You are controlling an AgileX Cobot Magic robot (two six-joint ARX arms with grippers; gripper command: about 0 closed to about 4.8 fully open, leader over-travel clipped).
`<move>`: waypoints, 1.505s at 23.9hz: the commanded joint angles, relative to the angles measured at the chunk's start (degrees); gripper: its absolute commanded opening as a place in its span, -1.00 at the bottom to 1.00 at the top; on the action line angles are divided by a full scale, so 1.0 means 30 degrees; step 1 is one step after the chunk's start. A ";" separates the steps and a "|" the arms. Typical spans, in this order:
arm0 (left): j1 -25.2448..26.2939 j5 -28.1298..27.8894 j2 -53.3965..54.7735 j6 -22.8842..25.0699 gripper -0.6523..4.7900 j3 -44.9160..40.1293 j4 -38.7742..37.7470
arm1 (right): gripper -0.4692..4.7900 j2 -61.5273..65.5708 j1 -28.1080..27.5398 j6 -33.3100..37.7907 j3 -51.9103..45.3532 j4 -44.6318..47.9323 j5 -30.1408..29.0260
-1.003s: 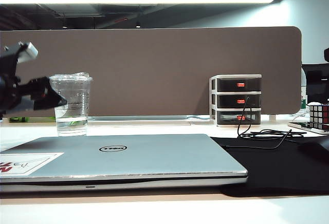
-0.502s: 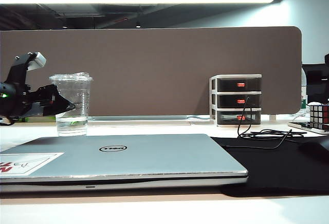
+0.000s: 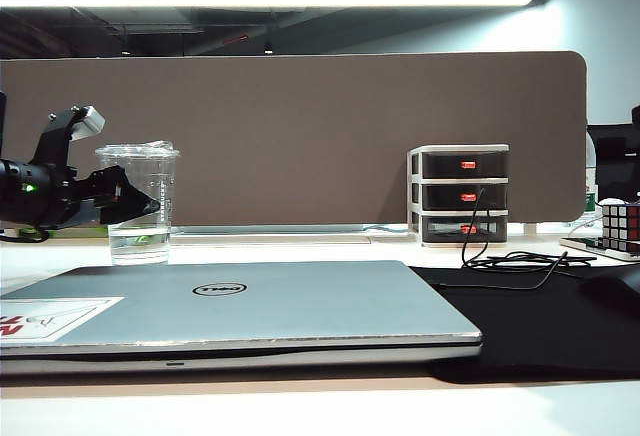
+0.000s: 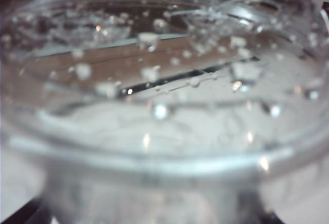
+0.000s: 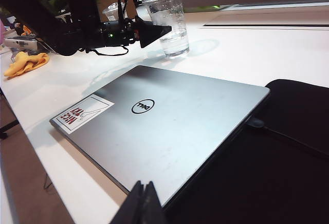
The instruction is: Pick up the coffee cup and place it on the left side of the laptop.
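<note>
The coffee cup (image 3: 152, 171), clear plastic with a lid and a little water at the bottom, stands on the white table behind the laptop's far left corner. The closed silver laptop (image 3: 250, 306) lies in front, Dell logo up. My left gripper (image 3: 135, 204) comes in level from the left, open, its dark fingers overlapping the cup's side at mid-height. In the left wrist view the cup's lid (image 4: 164, 106) fills the picture, blurred and very close. In the right wrist view the cup (image 5: 172, 23) and the left gripper (image 5: 163, 29) show beyond the laptop (image 5: 169, 126). My right gripper (image 5: 145, 190) is shut over the laptop's near edge.
A black mat (image 3: 540, 326) lies right of the laptop with a cable (image 3: 510, 261) across it. A small drawer unit (image 3: 458, 194) and a Rubik's cube (image 3: 620, 224) stand at the back right. A brown partition (image 3: 300, 136) closes the back. A yellow cloth (image 5: 23, 62) lies by the left arm.
My left gripper has moved right and a little lower, from beside the cup's left edge to across its side. Cup, laptop and right gripper have not moved.
</note>
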 commanded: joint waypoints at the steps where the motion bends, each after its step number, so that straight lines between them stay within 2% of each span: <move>1: -0.0095 0.0138 0.0313 -0.0066 1.00 0.0678 0.0197 | -0.83 -0.0036 0.0007 -0.0073 -0.0124 0.0153 0.0109; 12: -0.0576 -0.0036 0.1348 -0.0423 1.00 0.2739 -0.0168 | -0.83 -0.0036 0.0000 -0.0080 -0.0124 0.0168 0.0444; 21: -0.0605 -0.0510 0.1348 -0.0444 1.00 0.2856 -0.0160 | -0.83 -0.0036 0.0000 -0.0073 -0.0124 0.0160 0.0466; 23: -0.0612 -0.0503 0.1341 -0.0437 0.91 0.2856 -0.0153 | -0.83 -0.0036 0.0000 -0.0073 -0.0124 0.0160 0.0466; 26: -0.0605 -0.0415 0.1333 -0.0437 0.89 0.2849 -0.0146 | -0.83 -0.0036 0.0000 -0.0073 -0.0124 0.0160 0.0459; 29: -0.0481 -0.0138 0.1304 -0.0481 0.72 0.2849 -0.0095 | -0.83 -0.0036 0.0000 -0.0066 -0.0124 0.0160 0.0466; 36: -0.0131 0.0525 0.1260 -0.1231 0.71 0.2841 0.0138 | -0.83 -0.0036 0.0000 -0.0073 -0.0124 0.0160 0.0466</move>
